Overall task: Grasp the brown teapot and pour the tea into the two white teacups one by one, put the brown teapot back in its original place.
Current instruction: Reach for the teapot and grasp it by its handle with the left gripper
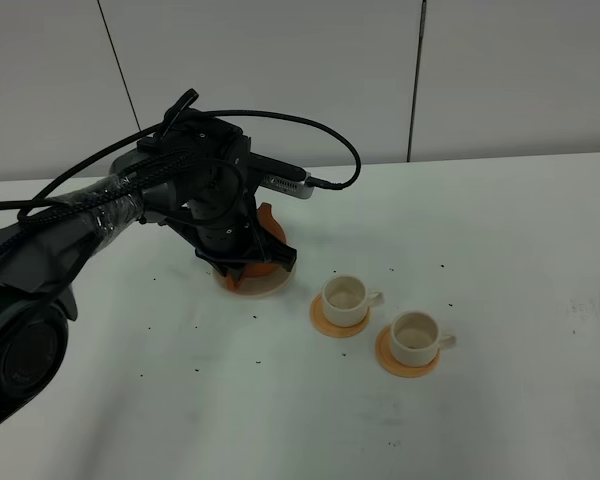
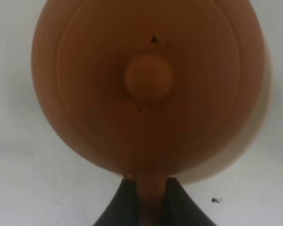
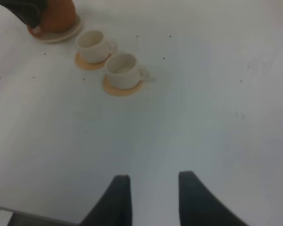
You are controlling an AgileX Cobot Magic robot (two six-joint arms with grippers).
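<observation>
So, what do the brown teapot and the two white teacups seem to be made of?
The brown teapot looks like unglazed clay: it is an even terracotta orange with a dull, matte surface and no bright highlights. The white teacups look like glazed ceramic, perhaps porcelain, with smooth, even cream-white walls and thin rims. The pictures are too soft to be sure.

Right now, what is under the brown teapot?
A pale round saucer; only its rim shows around the brown teapot. Its middle is covered by the teapot and the left gripper.
</observation>
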